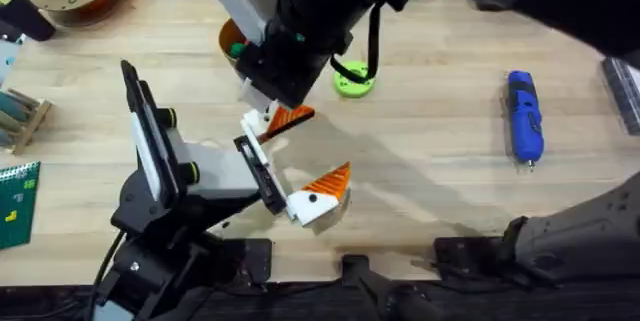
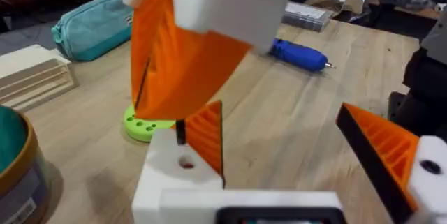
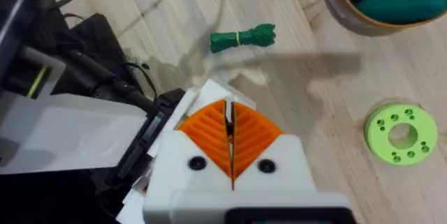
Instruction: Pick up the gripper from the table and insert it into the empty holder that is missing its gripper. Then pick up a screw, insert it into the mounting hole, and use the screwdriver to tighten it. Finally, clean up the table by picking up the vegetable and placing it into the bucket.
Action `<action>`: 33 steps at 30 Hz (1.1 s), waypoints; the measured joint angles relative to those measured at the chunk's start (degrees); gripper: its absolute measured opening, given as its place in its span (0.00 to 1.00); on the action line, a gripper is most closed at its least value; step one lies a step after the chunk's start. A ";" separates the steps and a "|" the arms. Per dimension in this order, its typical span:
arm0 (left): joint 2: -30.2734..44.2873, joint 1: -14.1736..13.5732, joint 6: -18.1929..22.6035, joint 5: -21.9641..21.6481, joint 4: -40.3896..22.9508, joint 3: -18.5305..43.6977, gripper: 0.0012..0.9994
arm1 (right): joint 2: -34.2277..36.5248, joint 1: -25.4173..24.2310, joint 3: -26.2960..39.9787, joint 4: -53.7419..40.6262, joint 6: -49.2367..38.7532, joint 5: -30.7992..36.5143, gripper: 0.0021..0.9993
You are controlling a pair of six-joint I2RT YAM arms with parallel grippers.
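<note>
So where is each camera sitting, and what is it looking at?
Overhead: sits above the arms' bases, looking down and forward at the table; both arms show, with the blue screwdriver lying to the right.
Left wrist: rides on the left arm, looking across the table past its own orange-padded fingers toward the screwdriver.
Right wrist: rides on the right arm, looking down past its own fingers at the vegetable and the bucket.
Shared: all three views catch the green disc.
</note>
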 joint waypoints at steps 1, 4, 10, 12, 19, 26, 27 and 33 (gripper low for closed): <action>0.00 0.00 0.00 0.00 0.00 0.00 0.99 | 0.00 0.00 0.00 0.00 0.07 0.00 0.00; 0.00 0.00 0.00 0.00 0.00 -0.02 0.99 | 0.00 0.00 0.00 0.00 0.11 0.00 0.00; 0.00 0.00 0.00 0.00 0.00 0.00 0.99 | 0.00 0.00 -0.02 0.00 0.12 0.00 0.00; -0.02 0.00 0.00 0.00 0.00 0.00 0.99 | 0.00 0.00 -0.02 0.00 0.11 0.00 0.00; 0.00 0.00 0.00 0.00 0.00 0.00 0.99 | 0.00 0.00 -0.02 -0.02 0.13 -0.02 0.00; 0.00 0.00 0.00 0.00 0.00 0.00 0.99 | 0.31 0.11 -0.02 -0.48 0.28 -0.02 0.00; 0.00 0.00 0.00 0.00 0.00 -0.01 0.99 | 0.51 0.21 -0.02 -0.48 0.31 -0.02 0.00; 0.00 0.00 0.00 0.00 0.00 0.00 0.99 | 1.81 0.50 -0.02 -0.48 0.31 -0.04 0.00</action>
